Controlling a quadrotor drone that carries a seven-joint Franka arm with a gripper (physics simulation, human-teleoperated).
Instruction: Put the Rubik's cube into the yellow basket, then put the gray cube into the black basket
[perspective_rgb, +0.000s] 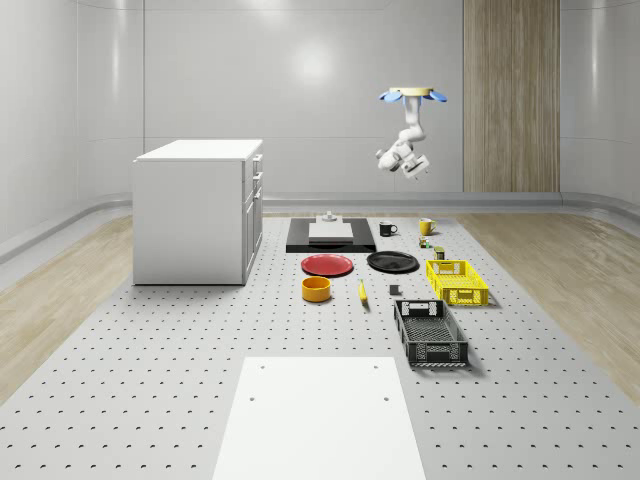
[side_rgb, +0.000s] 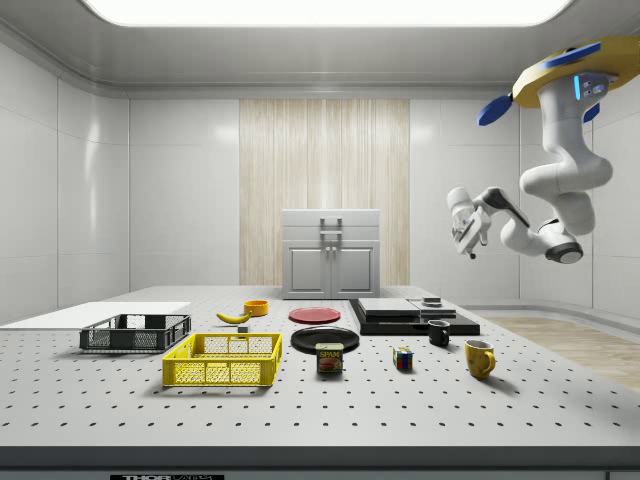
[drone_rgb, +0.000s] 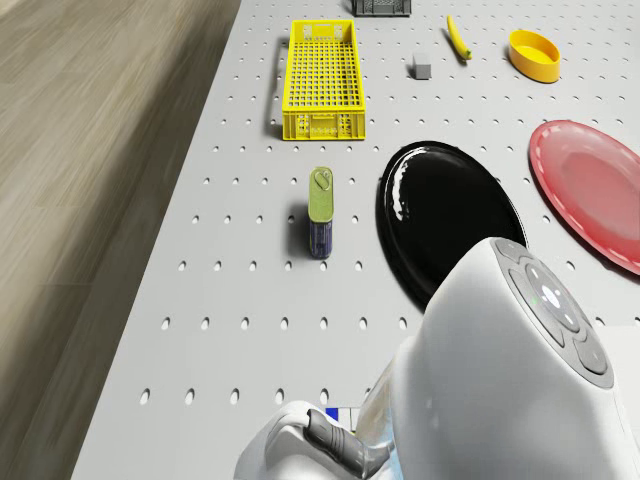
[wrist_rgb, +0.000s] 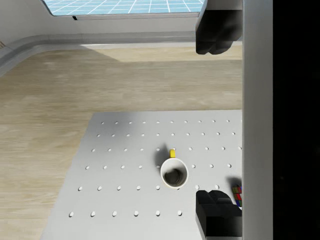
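Two pick-ups to do and neither has started, judging by where things lie. The drone (side_rgb: 570, 70) hovers high over the end of the table (side_rgb: 560, 410) where the mugs stand. The gripper (side_rgb: 468, 232) hangs well above everything, with its fingers (wrist_rgb: 215, 30) spread wide and nothing between them.

The Rubik's cube (side_rgb: 402, 359) sits on the table. In the side view the Spam can (side_rgb: 329, 357) is at its 9 o'clock and the yellow mug (side_rgb: 479, 357) at its 3 o'clock, both near but apart from it. It should be light, rigid and not fragile, though the plastic faces are probably a bit slick. I'd pinch two opposite flat faces around mid-height, not the corners (I can't tell from here how it's turned relative to the fingers, so the wrist may need a twist).

Room looks decent: there's a gap on both sides for the fingers, but the mug is the one to avoid clipping. The yellow basket (side_rgb: 222, 372) is at 9 o'clock past the can, open-topped with low walls, so lift clear of the can and the rim. The gray cube (drone_rgb: 421, 67) lies alone on bare table near that basket, and the black basket (side_rgb: 135, 335) is beyond.
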